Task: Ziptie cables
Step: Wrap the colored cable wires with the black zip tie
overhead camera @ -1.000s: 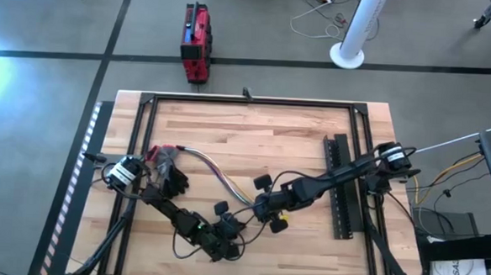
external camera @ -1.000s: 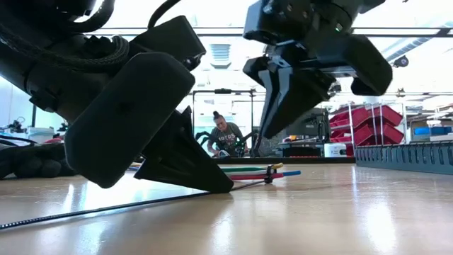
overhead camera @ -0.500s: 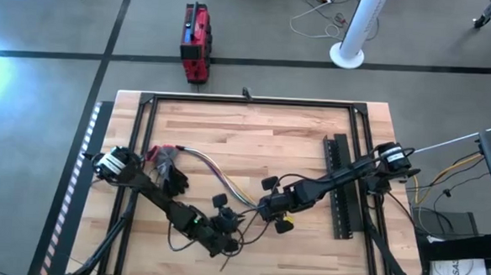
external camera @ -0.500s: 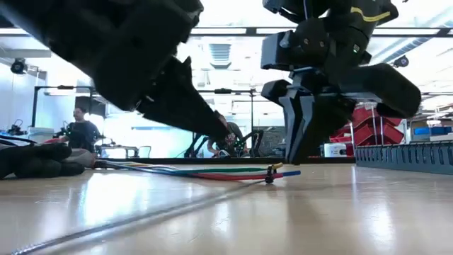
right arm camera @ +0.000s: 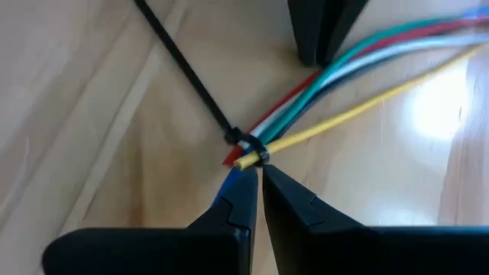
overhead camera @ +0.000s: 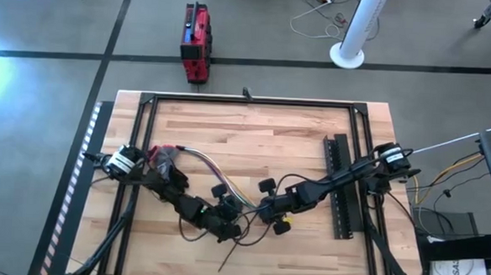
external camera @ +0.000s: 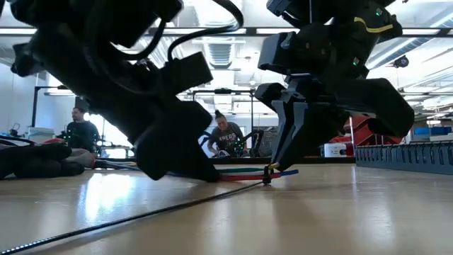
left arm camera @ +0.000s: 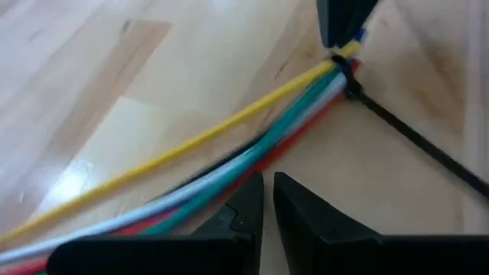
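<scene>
The cables (overhead camera: 214,171) are laid in a curve across the wooden surface (overhead camera: 254,134), from a dark end at about 9 o'clock down to loose tips close to the centre. The ziptie (right arm camera: 191,72) is seen looped around the bundle just behind those tips, and its thin black tail (external camera: 141,212) is stretched out flat over the wood towards 6 o'clock.

The left end effector (left arm camera: 267,200) is lowered onto the bundle a little way back from the loop; its fingers are pressed nearly together, with only a slim gap, and the red and green wires are met right at their tips. Whether a wire is actually pinched cannot be told.

The right end effector (right arm camera: 256,187) is set at the tips of the wires from the 3 o'clock side, its fingers drawn almost together just beside the ziptie loop.

A black perforated bar (overhead camera: 342,189) is lying at 3 o'clock.
</scene>
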Controlling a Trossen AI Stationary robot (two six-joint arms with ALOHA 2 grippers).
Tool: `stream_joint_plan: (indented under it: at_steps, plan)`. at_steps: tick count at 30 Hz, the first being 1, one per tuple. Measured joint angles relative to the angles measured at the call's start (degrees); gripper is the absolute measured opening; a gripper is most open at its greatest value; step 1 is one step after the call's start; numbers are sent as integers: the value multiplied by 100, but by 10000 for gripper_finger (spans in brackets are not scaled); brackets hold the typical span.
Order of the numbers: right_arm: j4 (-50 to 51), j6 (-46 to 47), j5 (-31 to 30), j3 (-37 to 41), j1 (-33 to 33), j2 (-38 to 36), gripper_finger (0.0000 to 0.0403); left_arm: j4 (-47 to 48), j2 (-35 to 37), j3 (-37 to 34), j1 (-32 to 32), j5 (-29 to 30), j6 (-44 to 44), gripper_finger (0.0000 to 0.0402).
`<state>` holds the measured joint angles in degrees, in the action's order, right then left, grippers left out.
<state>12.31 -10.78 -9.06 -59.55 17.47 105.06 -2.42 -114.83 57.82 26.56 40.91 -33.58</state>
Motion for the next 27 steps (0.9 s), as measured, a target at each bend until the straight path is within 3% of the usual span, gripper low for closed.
stream_joint_plan:
  at_steps: [17,27]
  plan:
    - [-480,-366,128,18,-58,168,11,-522,-91,-28,-179,61,568,20]
    - [-537,-423,-1,18,-99,168,11,-516,63,-33,-192,-196,759,20]
